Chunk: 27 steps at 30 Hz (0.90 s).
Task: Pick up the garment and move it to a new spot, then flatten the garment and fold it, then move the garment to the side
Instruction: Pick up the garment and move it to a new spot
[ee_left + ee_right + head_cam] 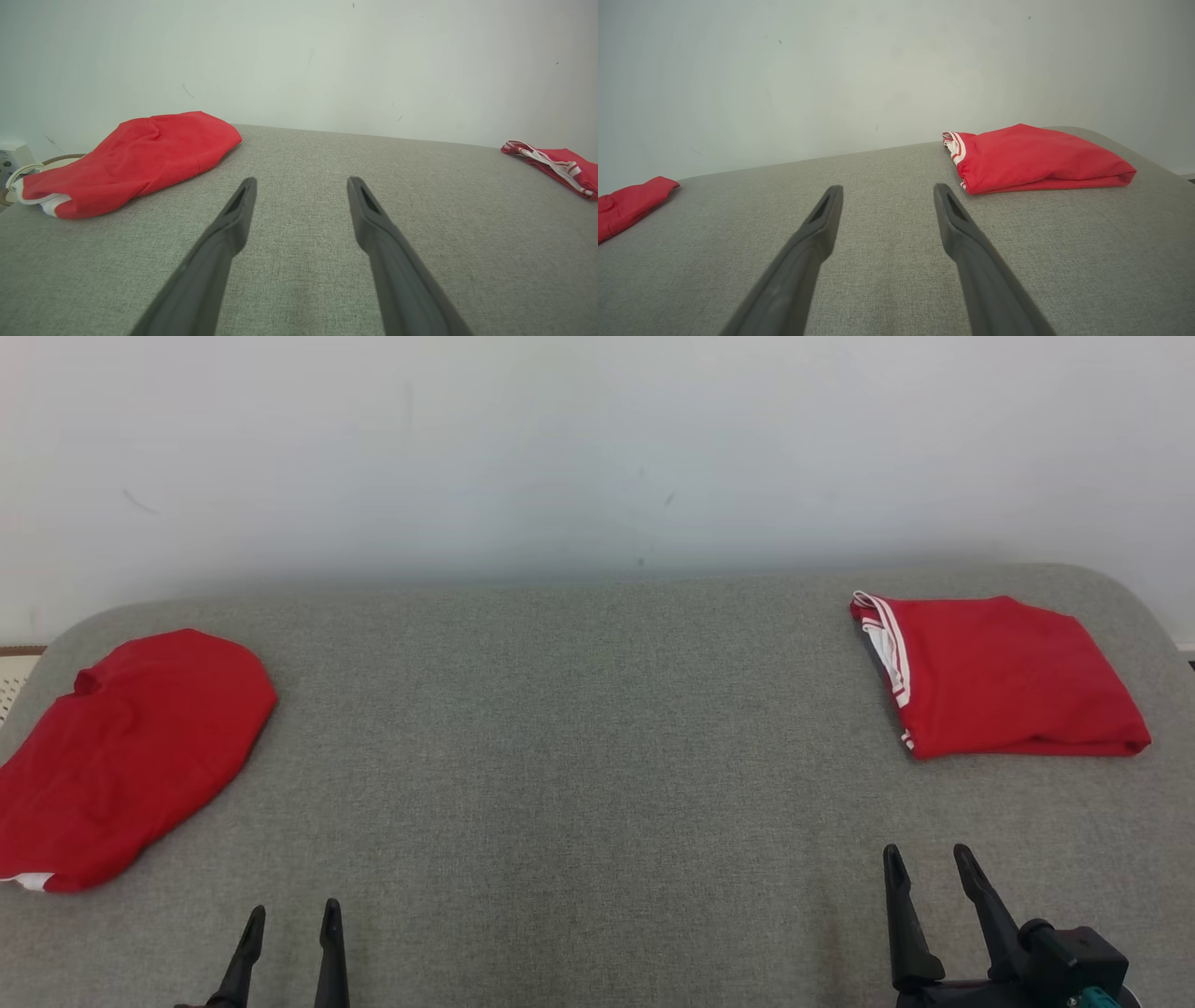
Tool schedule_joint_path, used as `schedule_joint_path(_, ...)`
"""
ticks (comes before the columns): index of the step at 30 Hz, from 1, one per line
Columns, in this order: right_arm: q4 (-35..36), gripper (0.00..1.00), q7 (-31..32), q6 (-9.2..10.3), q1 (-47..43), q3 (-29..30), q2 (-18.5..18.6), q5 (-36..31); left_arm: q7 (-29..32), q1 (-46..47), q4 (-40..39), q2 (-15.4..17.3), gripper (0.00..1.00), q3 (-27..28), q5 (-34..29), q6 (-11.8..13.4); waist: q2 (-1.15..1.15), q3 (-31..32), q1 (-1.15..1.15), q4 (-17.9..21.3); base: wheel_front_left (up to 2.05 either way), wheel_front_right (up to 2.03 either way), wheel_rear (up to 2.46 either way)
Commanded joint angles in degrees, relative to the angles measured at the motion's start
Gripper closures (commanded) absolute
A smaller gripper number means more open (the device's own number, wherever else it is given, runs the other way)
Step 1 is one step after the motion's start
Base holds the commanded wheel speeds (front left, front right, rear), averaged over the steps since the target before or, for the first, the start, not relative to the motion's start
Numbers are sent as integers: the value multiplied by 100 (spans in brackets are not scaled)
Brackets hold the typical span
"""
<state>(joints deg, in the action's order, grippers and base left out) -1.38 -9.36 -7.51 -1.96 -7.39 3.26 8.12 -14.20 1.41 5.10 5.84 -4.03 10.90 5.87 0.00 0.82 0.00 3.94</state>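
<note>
Firstly, worktop (pixel 579 756): grey woven fabric covering, rounded far corners, set against a pale wall (pixel 597 448).
Left red garment (pixel 131 747): lies at the left end of the worktop, loosely bundled into a rounded, uneven shape; a strip of white trim shows at its near end. In the left wrist view (pixel 135 154) it sits ahead and left of the fingers, surface creased.
Right red garment (pixel 1004 677): lies at the far right of the worktop, folded into a neat, roughly square stack; white-striped edging shows along its left side. In the right wrist view (pixel 1036 156) it sits ahead and right of the fingers, layers flat.
Separation: the two garments are well apart, with bare fabric between them.
Left tool (pixel 294 907): at the near edge, lower left; fingers spread wide, nothing between them, touching neither garment. The left wrist view (pixel 302 182) shows bare grey fabric in the gap.
Right tool (pixel 926 851): at the near edge, lower right, near the folded garment but apart from it; fingers spread wide, holding nothing. The right wrist view (pixel 888 187) confirms the empty gap.
</note>
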Motion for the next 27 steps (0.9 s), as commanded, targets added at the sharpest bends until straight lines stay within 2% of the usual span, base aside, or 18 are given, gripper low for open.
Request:
schedule_joint_path(1, -13, 0, -2, 3, -93, -1, -15, -39, -6, -50, -25, 42, 0, 8, 23, 12, 0, 2, 0, 4, 0, 0, 0)
schedule_joint_path(14, -55, 0, -1, 3, -127, 36, -31, -42, 20, -16, -54, 86, 0, -39, 61, 58, 0, 1, 0, -94, 0, 0, 0)
schedule_joint_path(27, -115, 0, 36, 3, -161, 86, -38, 23, 41, 23, 25, 87, 0, -73, 159, 106, 0, 94, 0, -918, 0, 0, 0)
